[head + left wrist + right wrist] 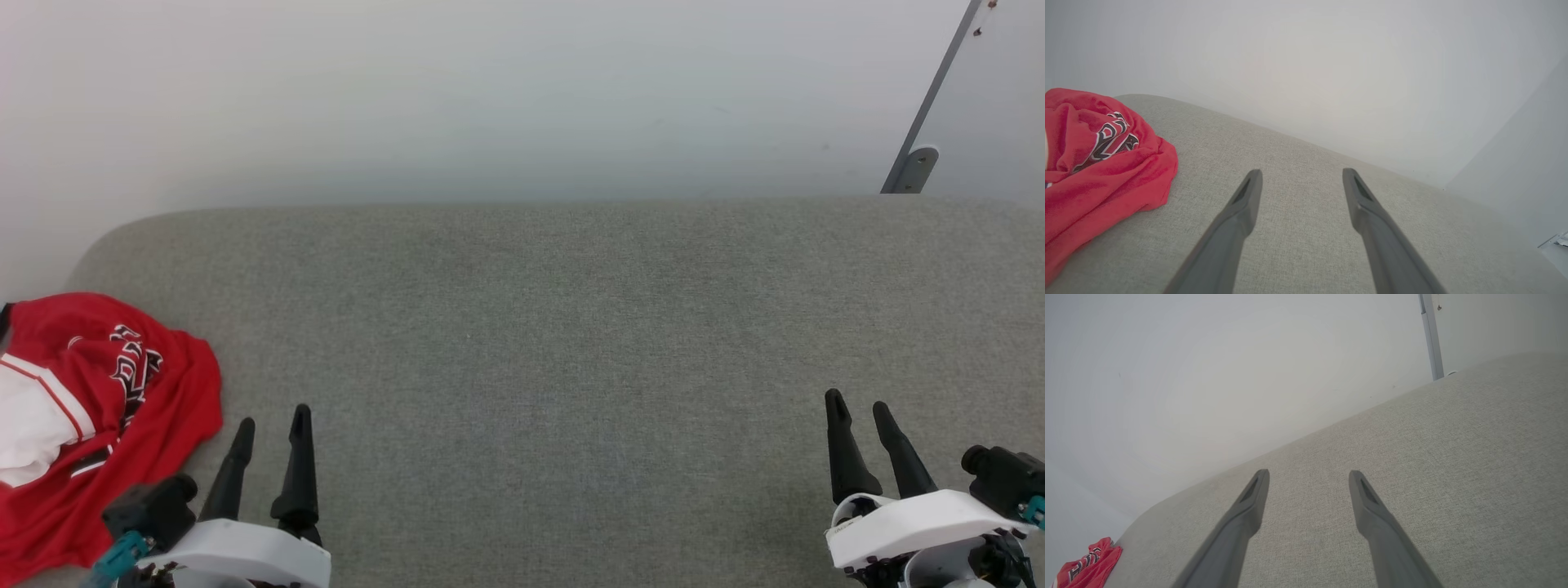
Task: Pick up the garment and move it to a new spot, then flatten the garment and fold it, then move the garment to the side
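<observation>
Finding one: the garment (106,408) lies crumpled at the left end of the counter (571,327), toward its front edge. It is untouched, and no part of the task is judged done.

Finding two: my left jaws stand fully parted and empty above the counter's front-left, just beside the heap but apart from it. My right jaws are equally parted and empty over the counter's front-right, well apart from the cloth. I judge both to be waiting in a ready stance. The left is the likelier to reach first, being nearer.

Finding three: the heap has no clean long axis. It runs loosely from the counter's front edge toward its back, and its outer part is cut off at the head view's left edge. The black lettering is bunched and turned sideways. A white sleeve with a red stripe sits on the side nearest the counter's left end. Collar and hem cannot be told.
</observation>
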